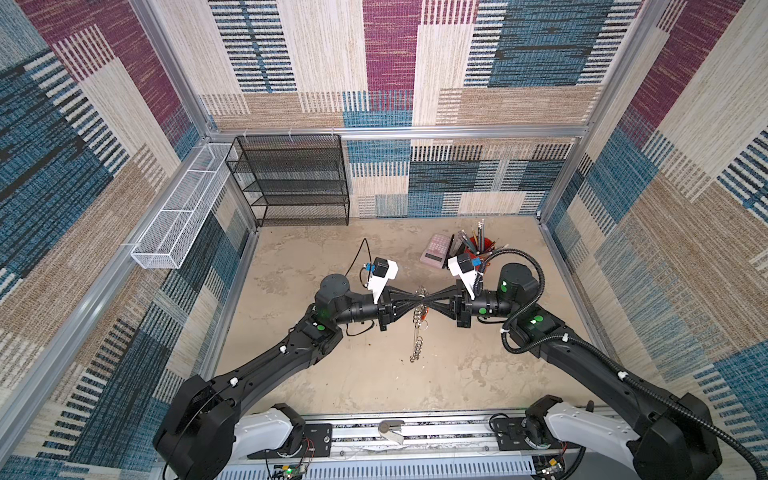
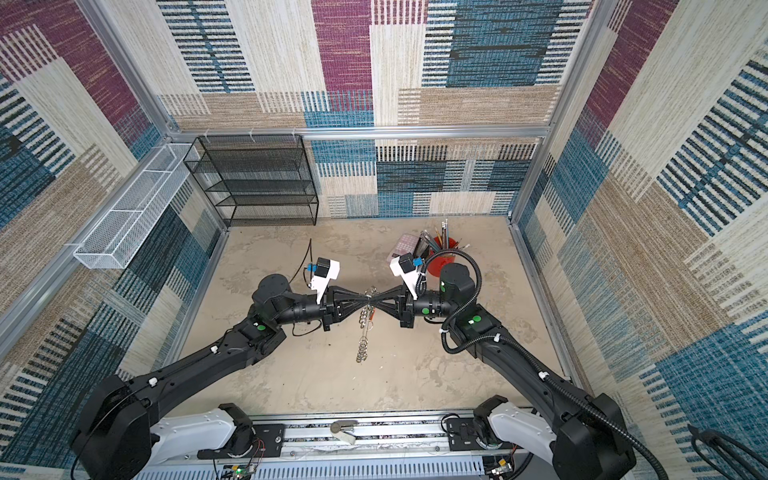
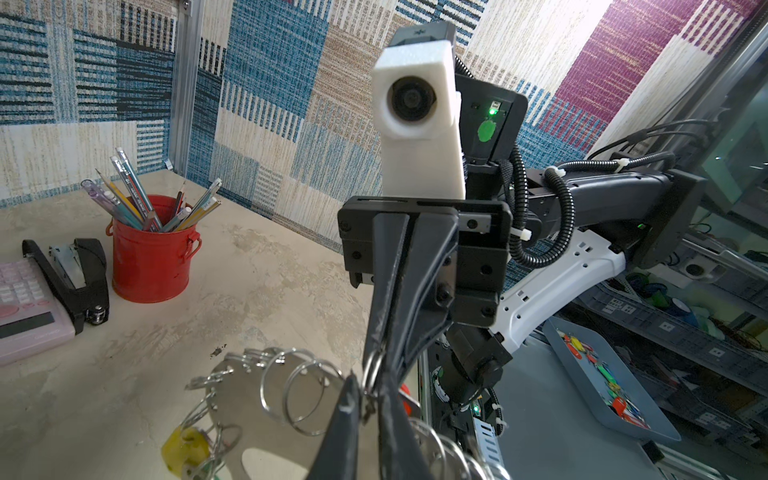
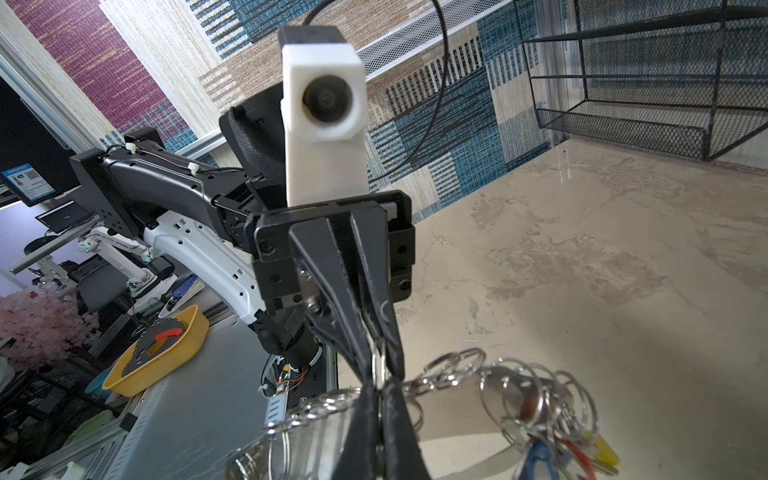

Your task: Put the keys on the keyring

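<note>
The keyring (image 1: 417, 332) is a grey flat band edged with silver split rings, and in both top views it hangs over the middle of the table (image 2: 365, 336). My left gripper (image 1: 417, 297) and right gripper (image 1: 428, 297) meet tip to tip at its upper end. In the left wrist view the left gripper (image 3: 368, 388) pinches a split ring with only a narrow gap between its fingertips. The right gripper (image 4: 380, 388) is shut on a ring of the band (image 4: 453, 409). Keys with blue (image 4: 536, 457), red and yellow (image 4: 604, 455) tags hang from rings beside it.
At the back right stand a red pencil cup (image 1: 478, 251), a pink calculator (image 1: 436, 249) and a black stapler (image 3: 70, 282). A black mesh shelf (image 1: 295, 178) and a white wire basket (image 1: 183, 208) are at the back left. A grey tray (image 3: 582, 399) of coloured tags lies off the table.
</note>
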{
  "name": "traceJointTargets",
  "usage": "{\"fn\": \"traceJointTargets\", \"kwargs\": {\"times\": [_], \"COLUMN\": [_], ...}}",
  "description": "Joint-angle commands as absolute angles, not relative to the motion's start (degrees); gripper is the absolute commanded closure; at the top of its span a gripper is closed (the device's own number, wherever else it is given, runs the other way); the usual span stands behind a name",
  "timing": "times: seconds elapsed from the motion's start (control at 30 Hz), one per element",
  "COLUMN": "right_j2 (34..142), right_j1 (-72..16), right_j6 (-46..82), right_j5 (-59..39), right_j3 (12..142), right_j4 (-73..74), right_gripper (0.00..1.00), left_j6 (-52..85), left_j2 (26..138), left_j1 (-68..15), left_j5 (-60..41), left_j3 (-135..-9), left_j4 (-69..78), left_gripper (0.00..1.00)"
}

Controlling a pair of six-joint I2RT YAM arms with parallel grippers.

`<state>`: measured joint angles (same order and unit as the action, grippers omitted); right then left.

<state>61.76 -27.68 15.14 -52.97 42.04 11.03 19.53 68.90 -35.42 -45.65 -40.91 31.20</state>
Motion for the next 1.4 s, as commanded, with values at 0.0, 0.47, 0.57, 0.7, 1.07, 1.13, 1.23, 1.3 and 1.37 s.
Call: {"fn": "traceJointTargets", "kwargs": {"times": [0.0,0.47,0.57,0.7,1.07,1.13,1.23,1.3,1.37], "right_j2": [61.3,61.7,62.0,62.3,61.9,61.6,61.4,61.3,61.3], "right_j1": [-27.7,-28.2,-28.9,-29.7,-30.6,-30.7,-30.7,-30.7,-30.7], "right_j6": [15.1,13.0,12.1,11.1,10.0,10.0,10.0,9.9,10.0], "right_j5": [-50.7,-51.1,-51.5,-51.8,-51.8,-51.7,-51.8,-51.9,-51.9], "right_j3": [42.1,43.0,43.3,44.1,44.2,44.2,44.0,43.9,43.8], "right_j4": [12.0,9.9,8.9,7.9,6.7,6.8,6.9,6.9,7.0], "right_gripper": [1.0,1.0,1.0,1.0,1.0,1.0,1.0,1.0,1.0], "left_j6": [15.4,-8.8,-23.8,-34.6,-43.8,-44.5,-45.3,-45.2,-44.9], "left_j2": [67.6,63.8,65.7,72.2,85.0,86.6,88.1,88.5,88.7], "left_j1": [-34.9,-29.8,-29.8,-29.9,-35.2,-36.0,-37.0,-37.4,-37.7], "left_j5": [-47.2,-52.7,-51.3,-51.3,-45.4,-44.3,-42.5,-41.5,-41.0], "left_j3": [-42.2,-55.9,-64.0,-74.8,-92.3,-94.1,-95.6,-95.7,-95.7], "left_j4": [24.9,-11.7,-27.3,-42.2,-58.0,-59.8,-61.8,-61.8,-61.3], "left_gripper": [0.82,0.61,0.55,0.55,0.63,0.65,0.67,0.68,0.69]}}
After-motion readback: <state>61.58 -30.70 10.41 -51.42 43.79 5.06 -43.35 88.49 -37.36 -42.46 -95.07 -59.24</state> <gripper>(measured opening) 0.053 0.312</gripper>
